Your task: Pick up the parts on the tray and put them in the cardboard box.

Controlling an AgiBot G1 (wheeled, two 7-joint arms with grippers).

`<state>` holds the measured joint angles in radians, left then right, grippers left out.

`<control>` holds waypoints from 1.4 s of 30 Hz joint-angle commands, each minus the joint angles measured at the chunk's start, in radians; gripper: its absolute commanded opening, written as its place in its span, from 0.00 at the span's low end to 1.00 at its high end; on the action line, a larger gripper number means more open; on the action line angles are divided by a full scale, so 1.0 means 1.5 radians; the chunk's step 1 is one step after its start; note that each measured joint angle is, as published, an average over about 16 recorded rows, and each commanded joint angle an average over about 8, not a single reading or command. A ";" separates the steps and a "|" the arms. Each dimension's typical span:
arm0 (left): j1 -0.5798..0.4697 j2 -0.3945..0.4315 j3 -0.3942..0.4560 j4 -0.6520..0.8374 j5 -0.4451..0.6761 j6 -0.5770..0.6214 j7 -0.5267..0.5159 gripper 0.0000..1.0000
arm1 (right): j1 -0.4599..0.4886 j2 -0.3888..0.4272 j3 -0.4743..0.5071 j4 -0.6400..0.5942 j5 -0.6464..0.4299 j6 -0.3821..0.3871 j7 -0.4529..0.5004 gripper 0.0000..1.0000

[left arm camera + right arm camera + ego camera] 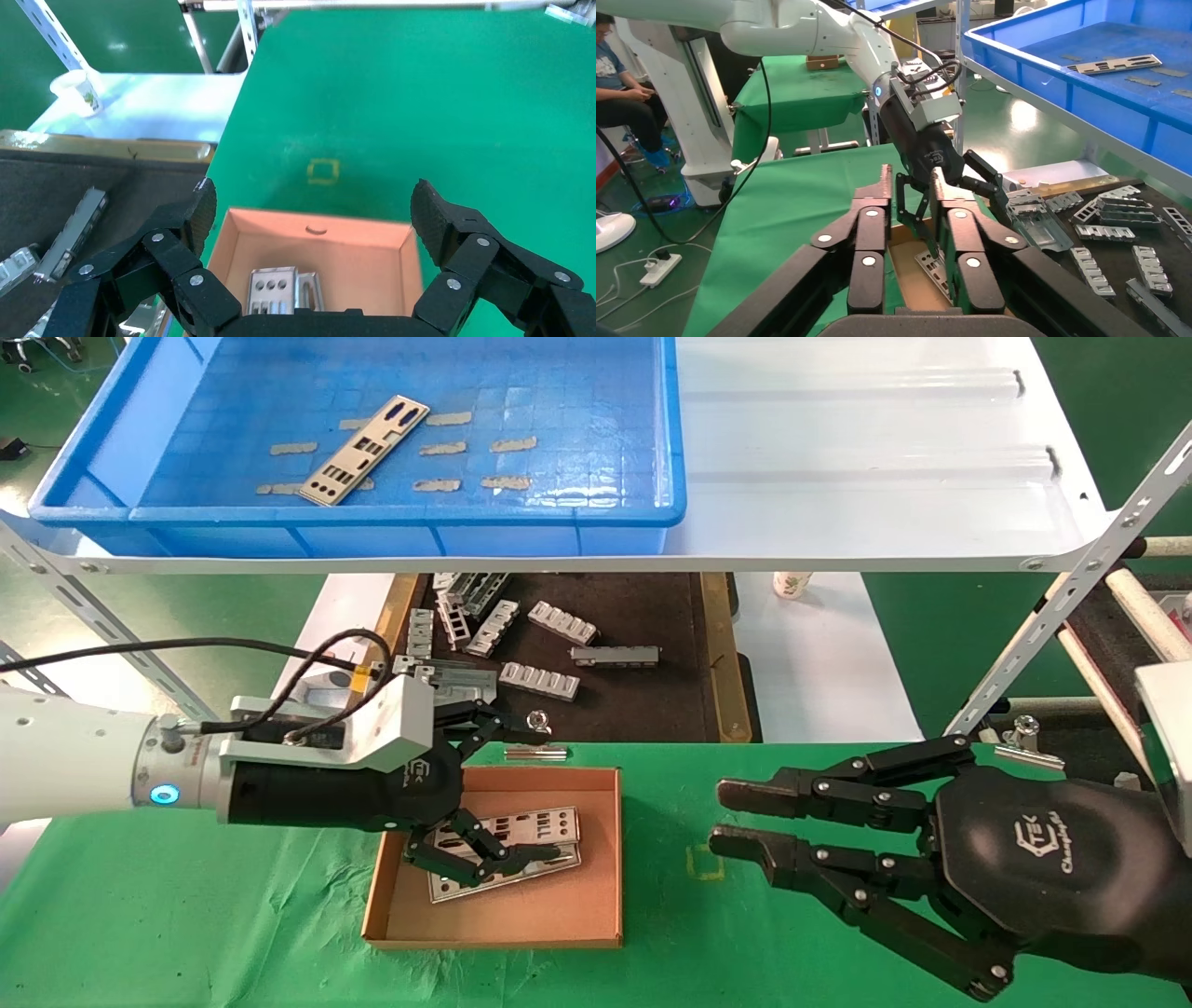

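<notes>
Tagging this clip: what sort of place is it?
Likely a factory or lab workcell: blue tray on a white metal rack, punched metal parts, grey brackets on a black mat.

Glossy blue plastic tray (670, 449); shiny metal parts (365, 451); matt cardboard box (605, 859); green table cover (186, 915), probably cloth.

The left tool (498, 794) hangs with fingers spread over the cardboard box (596, 859), where plates (545, 845) lie overlapping. One plate (365, 451) lies in the blue tray (559, 514). The right tool (740, 822) hovers near the table's right edge, fingers slightly parted.
</notes>
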<state>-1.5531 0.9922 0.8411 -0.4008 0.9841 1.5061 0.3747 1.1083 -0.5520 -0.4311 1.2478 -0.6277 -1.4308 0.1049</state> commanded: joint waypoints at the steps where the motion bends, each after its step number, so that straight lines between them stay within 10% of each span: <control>1: 0.015 -0.012 -0.017 -0.027 -0.008 0.000 -0.017 1.00 | 0.000 0.000 0.000 0.000 0.000 0.000 0.000 1.00; 42: 0.304 -0.242 -0.357 -0.561 -0.161 -0.007 -0.357 1.00 | 0.000 0.000 0.000 0.000 0.000 0.000 0.000 1.00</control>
<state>-1.1012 0.6321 0.3108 -1.2352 0.7445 1.4968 -0.1548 1.1083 -0.5519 -0.4311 1.2478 -0.6276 -1.4307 0.1048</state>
